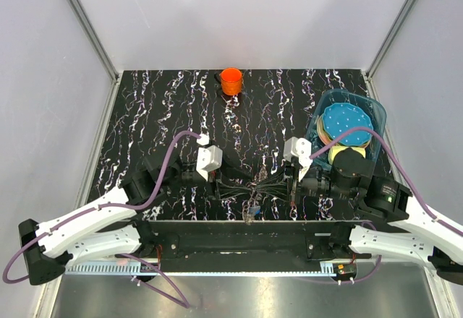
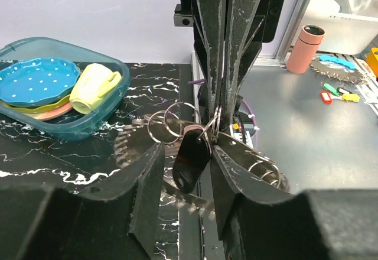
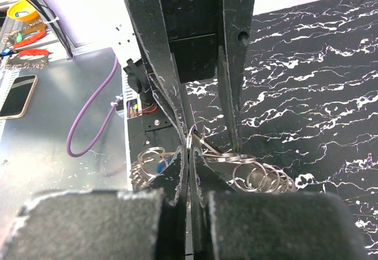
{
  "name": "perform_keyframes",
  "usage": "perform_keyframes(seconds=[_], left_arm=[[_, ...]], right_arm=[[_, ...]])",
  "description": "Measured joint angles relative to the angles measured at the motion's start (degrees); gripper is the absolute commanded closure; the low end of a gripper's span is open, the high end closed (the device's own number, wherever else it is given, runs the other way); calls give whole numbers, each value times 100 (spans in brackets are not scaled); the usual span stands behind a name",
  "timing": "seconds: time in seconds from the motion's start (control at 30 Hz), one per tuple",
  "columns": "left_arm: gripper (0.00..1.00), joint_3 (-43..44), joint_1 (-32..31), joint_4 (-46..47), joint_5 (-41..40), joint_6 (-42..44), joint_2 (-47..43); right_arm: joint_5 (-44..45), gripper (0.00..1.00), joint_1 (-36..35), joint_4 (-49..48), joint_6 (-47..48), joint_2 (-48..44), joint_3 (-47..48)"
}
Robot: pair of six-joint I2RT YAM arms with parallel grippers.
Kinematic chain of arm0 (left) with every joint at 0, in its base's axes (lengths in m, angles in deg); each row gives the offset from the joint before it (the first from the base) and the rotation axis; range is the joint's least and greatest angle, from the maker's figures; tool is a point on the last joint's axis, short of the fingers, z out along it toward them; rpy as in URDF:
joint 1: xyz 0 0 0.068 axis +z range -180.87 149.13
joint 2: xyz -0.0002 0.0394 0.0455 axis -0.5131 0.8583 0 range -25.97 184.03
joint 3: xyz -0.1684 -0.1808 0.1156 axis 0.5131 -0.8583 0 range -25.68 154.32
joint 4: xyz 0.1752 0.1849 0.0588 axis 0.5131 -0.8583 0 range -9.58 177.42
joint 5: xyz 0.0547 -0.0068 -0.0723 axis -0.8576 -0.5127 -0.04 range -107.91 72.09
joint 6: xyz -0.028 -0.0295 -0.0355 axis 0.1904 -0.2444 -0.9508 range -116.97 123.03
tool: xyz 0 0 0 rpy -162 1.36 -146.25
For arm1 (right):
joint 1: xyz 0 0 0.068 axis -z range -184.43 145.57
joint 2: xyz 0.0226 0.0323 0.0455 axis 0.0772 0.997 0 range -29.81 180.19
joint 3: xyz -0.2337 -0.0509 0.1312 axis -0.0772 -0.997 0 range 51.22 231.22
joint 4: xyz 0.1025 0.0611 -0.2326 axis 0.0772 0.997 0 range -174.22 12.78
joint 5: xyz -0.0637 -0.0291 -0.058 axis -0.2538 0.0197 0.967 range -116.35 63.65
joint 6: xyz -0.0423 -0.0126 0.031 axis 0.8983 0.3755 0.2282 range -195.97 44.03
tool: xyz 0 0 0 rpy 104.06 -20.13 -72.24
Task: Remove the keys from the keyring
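The bunch of keys (image 1: 252, 190) hangs between my two grippers over the near middle of the table. In the right wrist view my right gripper (image 3: 189, 151) is shut on the thin keyring (image 3: 190, 136). Smaller split rings (image 3: 263, 176) fan out to its right. Blurred grey keys (image 3: 134, 175) with a blue piece (image 3: 160, 166) hang to its left. In the left wrist view my left gripper (image 2: 188, 150) is open. A black fob (image 2: 192, 161) dangles between its fingers (image 2: 147, 171), below the right gripper (image 2: 217, 125). Toothed keys (image 2: 133, 144) show blurred behind.
A teal tub (image 1: 377, 115) at the right holds a blue dotted plate (image 1: 346, 121) and a yellow cup (image 2: 94, 85). An orange cup (image 1: 231, 81) stands at the table's far middle. The table's near edge and black mounting bar (image 1: 239, 235) lie just under the keys.
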Motion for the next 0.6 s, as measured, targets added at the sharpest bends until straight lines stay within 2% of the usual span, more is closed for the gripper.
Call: perform_keyframes(seconds=[0.03,0.13,0.17,0.23,0.27,0.6], left_arm=[[67,7,-13,0,-7,2,31],[73,9,-26,-4,-26,9,72],[80,9,-28,-4,-39,11,74],[88,9,-33,-2,-85,17,74],[98,9,-33,-2,-109,2,74],[100,7,-37,-11,-557,-31,79]], right_arm=[[4,100,0,-2,-9,-4,-7],[44,100,0,-4,-44,-15,-35],[68,100,0,-42,-63,-24,-61],[188,100,0,-170,-87,-61,-149],[216,100,0,-232,-105,-81,-199],[702,100,-2,-859,-197,-188,-599]])
